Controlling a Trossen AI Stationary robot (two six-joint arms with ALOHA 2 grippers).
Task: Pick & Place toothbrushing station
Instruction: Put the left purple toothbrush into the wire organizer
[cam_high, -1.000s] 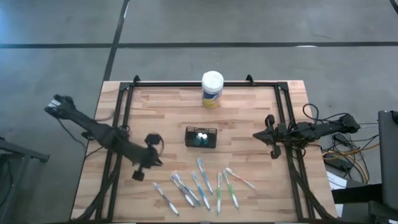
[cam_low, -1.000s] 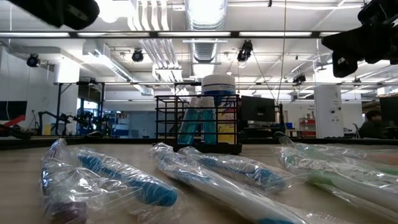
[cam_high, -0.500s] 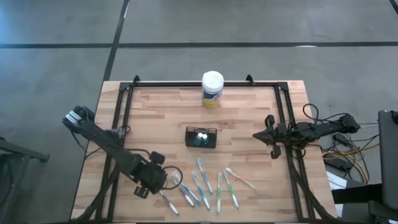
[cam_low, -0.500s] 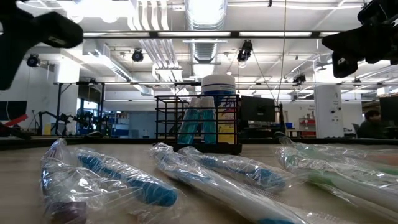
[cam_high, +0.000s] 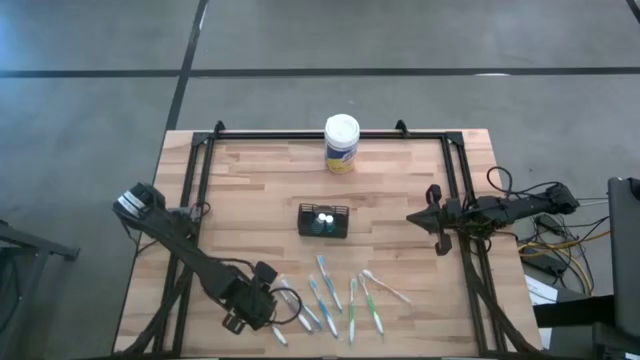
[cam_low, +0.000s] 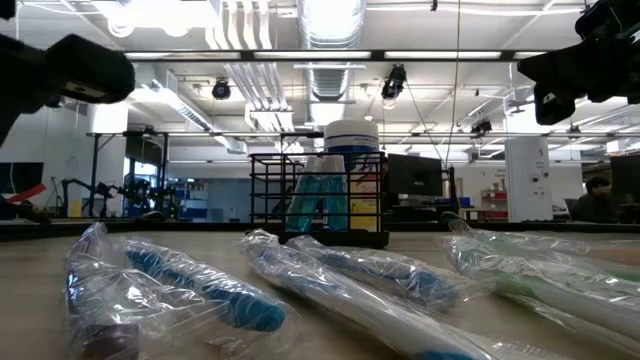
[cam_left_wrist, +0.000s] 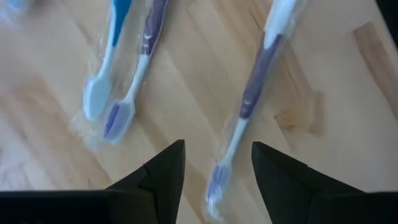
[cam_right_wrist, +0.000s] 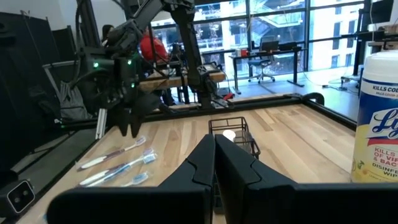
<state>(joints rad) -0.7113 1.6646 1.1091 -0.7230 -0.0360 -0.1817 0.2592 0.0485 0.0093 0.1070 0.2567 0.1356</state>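
Note:
The black wire-mesh caddy stands on its base at mid-table, two white-capped tubes inside; the low view shows the caddy too. Several plastic-wrapped toothbrushes lie flat in a row near the front edge. My left gripper hovers open over the row's left end, pointing steeply down. In its wrist view the left gripper has one finger on either side of a purple-and-white toothbrush, apart from it. My right gripper waits shut at the table's right side.
A white-lidded canister with a yellow label stands at the far edge. Two more wrapped toothbrushes, blue and purple, lie close beside the one under my left gripper. A black frame rail runs along the table's sides.
My left gripper has swung from the table's left side toward the near edge, sinking and tipping steeply downward, and now stands over the left end of the toothbrush row. The toothbrushes and caddy have stayed where they were.

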